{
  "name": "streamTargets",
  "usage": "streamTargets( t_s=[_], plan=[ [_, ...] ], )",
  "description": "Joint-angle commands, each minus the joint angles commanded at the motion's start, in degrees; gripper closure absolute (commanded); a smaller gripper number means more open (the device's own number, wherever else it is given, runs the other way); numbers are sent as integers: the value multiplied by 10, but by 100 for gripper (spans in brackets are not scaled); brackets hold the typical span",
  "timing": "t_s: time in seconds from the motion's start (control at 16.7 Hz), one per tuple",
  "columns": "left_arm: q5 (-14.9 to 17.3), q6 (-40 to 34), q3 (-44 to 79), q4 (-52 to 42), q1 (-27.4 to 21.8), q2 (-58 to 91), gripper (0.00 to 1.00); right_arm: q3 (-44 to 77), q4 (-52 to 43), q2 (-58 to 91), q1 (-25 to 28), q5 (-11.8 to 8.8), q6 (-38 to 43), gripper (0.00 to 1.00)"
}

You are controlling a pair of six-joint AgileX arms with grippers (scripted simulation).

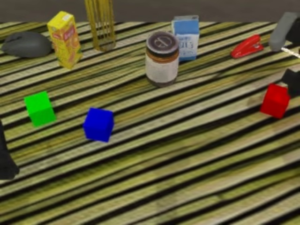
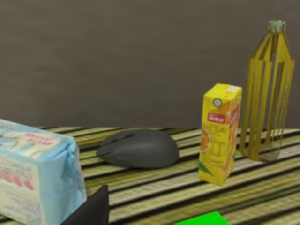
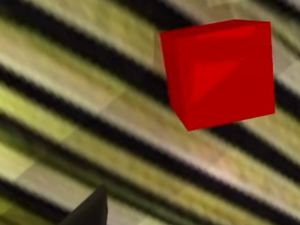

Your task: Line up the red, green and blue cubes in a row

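The green cube [image 1: 40, 108] sits on the striped table at the left, and the blue cube [image 1: 99, 124] lies just to its right and a little nearer. Far off at the right edge is the red cube [image 1: 275, 100]. My right gripper [image 1: 293, 80] hovers just beyond the red cube, open and apart from it. In the right wrist view the red cube [image 3: 220, 72] lies ahead of one dark finger [image 3: 89, 211]. My left gripper [image 1: 5, 164] stands open at the left edge, nearer than the green cube [image 2: 201, 219], and holds nothing.
Along the back stand a grey mouse [image 1: 27, 44], a yellow juice carton [image 1: 65, 38], a yellow wire stand [image 1: 100, 23], a jar [image 1: 162, 58], a blue-and-white carton [image 1: 186, 37] and a red stapler [image 1: 247, 46]. A tissue pack [image 2: 37, 178] shows beside my left gripper.
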Motion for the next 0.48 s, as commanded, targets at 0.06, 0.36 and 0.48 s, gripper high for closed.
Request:
streamTargets(
  t_s=[0.06,0.36,0.48],
  plan=[
    [0,0,0,0,0,0,0,39,-22,43,2,0,-19,0],
    [0,0,0,0,0,0,0,167,-86,172,6,0,-80,0],
    [0,0,0,0,0,0,0,180,-91,183,6,0,-86,0]
  ],
)
